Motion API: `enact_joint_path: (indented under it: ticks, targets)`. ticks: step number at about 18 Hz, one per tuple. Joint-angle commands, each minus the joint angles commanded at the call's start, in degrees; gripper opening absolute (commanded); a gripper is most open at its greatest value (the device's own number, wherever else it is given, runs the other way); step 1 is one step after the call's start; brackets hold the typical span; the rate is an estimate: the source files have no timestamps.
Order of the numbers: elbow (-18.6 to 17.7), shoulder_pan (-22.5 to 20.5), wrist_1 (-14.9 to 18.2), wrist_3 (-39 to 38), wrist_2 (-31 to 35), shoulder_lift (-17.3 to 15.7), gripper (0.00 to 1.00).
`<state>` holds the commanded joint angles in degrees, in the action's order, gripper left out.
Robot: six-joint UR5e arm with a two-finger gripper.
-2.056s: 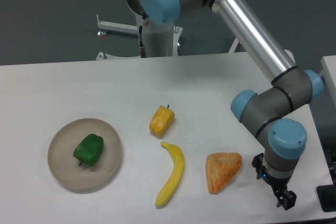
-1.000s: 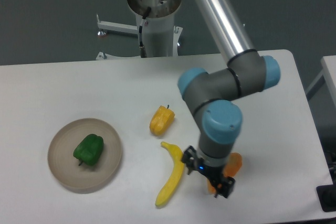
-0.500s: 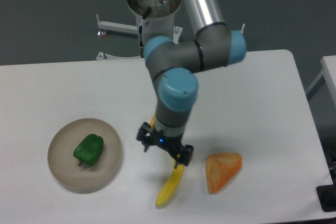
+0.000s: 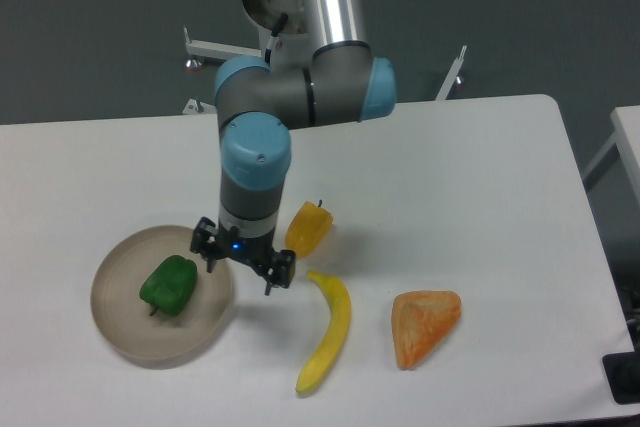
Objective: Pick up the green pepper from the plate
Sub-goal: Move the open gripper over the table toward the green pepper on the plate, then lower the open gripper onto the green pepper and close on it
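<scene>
Fingers spread apart, nothing between them; gripper hangs left of centre frame, over the right rim of the plate.

Pepper lies on the plate, lower left of frame, a little left of the plate's middle, stem end toward the bottom. Gripper is near it but apart, up and to its right. No contact.

Other items on the table: yellow pepper just right of the wrist, banana below it, orange wedge lower right. None touches the plate.

Step in hand, as I judge it: the approach. Gripper is not yet above the pepper and not yet down to it.

Next move calls for a short shift toward lower left to centre over the pepper, then a descent with fingers either side of its lumpy body (glossy skin, so a grip across the widest part looks safest). Low rim should not obstruct.
</scene>
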<state>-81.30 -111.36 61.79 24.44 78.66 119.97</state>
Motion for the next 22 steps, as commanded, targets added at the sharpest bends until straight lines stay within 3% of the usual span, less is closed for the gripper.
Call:
enact_joint_path:
  ticks: [11,16,22]
  targets:
    - [-0.88,4.31,-0.26,-0.71,0.09,0.44,1.00]
    - [-2.37,4.58,-3.25,-0.79,0.17,0.79,1.00]
    - [-2.64,5.45,-3.87,-0.88,0.26,1.41,1.00]
